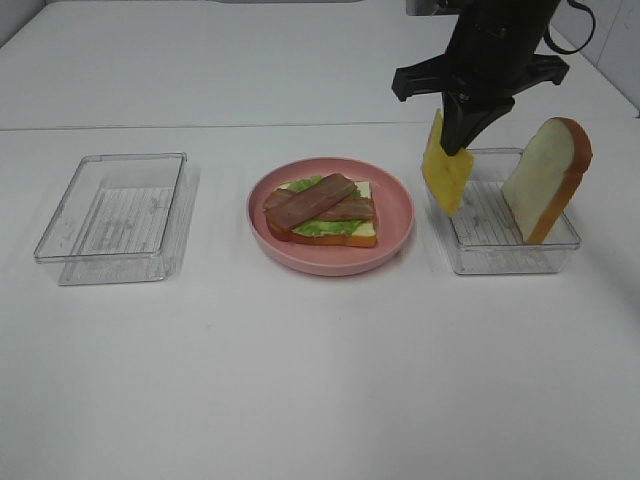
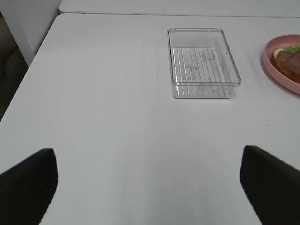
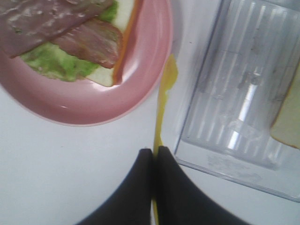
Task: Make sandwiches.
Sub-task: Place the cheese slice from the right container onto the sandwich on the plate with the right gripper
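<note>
While the right tool hangs above the gap between the pink plate and the right tray, its two fingers are pressed together on the top edge of the yellow cheese slice, which dangles straight below them, clear of the surface. The slice's lower corner hangs just short of the tray's wall nearest the plate. In the right wrist view the cheese slice shows edge-on as a thin yellow line running out from the right tool, between the plate's rim and the tray's wall. On the plate lies one bread slice, topped with the lettuce leaf and two crossed bacon strips. A second bread slice stands on edge in the right tray, leaning on its far side, well apart from the cheese. The left tool hovers over bare surface with its fingers spread wide and holding nothing; the left tray lies ahead of it.
</note>
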`<state>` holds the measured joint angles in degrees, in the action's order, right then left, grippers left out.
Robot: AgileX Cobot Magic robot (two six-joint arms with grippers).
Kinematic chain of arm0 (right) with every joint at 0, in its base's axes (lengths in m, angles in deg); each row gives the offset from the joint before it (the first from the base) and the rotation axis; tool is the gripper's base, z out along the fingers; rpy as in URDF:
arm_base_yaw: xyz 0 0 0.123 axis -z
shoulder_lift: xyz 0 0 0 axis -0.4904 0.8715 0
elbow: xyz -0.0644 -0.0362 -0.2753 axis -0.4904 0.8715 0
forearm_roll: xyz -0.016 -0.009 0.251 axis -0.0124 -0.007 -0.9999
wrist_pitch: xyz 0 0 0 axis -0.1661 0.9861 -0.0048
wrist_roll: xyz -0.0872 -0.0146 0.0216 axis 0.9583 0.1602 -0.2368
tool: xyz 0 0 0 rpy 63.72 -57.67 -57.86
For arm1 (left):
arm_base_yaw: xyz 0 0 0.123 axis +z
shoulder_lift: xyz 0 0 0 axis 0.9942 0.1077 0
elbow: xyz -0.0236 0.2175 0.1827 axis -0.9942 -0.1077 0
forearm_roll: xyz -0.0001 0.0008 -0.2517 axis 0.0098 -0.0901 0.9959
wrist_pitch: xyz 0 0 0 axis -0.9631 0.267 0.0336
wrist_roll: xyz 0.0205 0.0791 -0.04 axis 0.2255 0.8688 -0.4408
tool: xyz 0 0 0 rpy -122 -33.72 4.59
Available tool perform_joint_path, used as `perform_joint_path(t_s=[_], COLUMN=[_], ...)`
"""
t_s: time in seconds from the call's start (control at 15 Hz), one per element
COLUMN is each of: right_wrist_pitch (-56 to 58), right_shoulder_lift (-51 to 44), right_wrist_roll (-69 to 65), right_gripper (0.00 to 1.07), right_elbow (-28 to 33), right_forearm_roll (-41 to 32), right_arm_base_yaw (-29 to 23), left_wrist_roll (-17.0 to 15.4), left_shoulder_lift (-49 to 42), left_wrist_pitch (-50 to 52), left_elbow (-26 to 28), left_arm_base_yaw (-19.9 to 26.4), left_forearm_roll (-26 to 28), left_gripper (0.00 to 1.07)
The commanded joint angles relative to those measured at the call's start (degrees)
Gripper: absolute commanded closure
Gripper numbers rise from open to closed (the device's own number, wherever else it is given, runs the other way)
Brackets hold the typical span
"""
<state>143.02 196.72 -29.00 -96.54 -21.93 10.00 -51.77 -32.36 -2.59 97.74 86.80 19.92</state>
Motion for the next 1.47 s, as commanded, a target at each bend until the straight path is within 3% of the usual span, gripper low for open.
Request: perform_joint_path(t_s=[0.07, 0.67, 1.0, 1.2, 1.27, 1.47], right_wrist_pitch=[-0.8, -14.3, -17.2, -17.8, -18.7, -19.6], right_shoulder_lift=[-0.5, 3.3, 7.4, 9.9, 11.3, 11.9], right_wrist_roll=[2.2, 2.4, 7.7, 9.1, 8.6, 6.0], right_gripper=[1.07, 1.07, 1.07, 1.07, 1.07, 1.07], right_elbow=[-0.9, -1.3, -1.3, -1.3, -1.3, -1.3], right_forearm_roll=[-5.5, -13.8, -21.2, -20.1, -13.8, -7.4], right_arm_base_yaw=[-0.1, -9.3, -10.3, -10.0, -10.0, -10.1], left_wrist_roll=[0.2, 0.2, 0.2, 0.2, 0.2, 0.2], left_shoulder_lift=[-0.9, -0.9, -0.9, -0.9, -0.9, -0.9], left_wrist_pitch=[0.2, 0.2, 0.2, 0.2, 0.2, 0.2], left_elbow=[-0.1, -0.1, -0.1, -0.1, -0.1, -0.1], left_arm_base_yaw=[0.1, 0.1, 0.1, 0.1, 0.1, 0.1], left_forearm_roll=[0.5, 0.5, 0.5, 0.5, 0.5, 0.5], left_gripper=[0.06, 0.06, 0.06, 0.06, 0.06, 0.06])
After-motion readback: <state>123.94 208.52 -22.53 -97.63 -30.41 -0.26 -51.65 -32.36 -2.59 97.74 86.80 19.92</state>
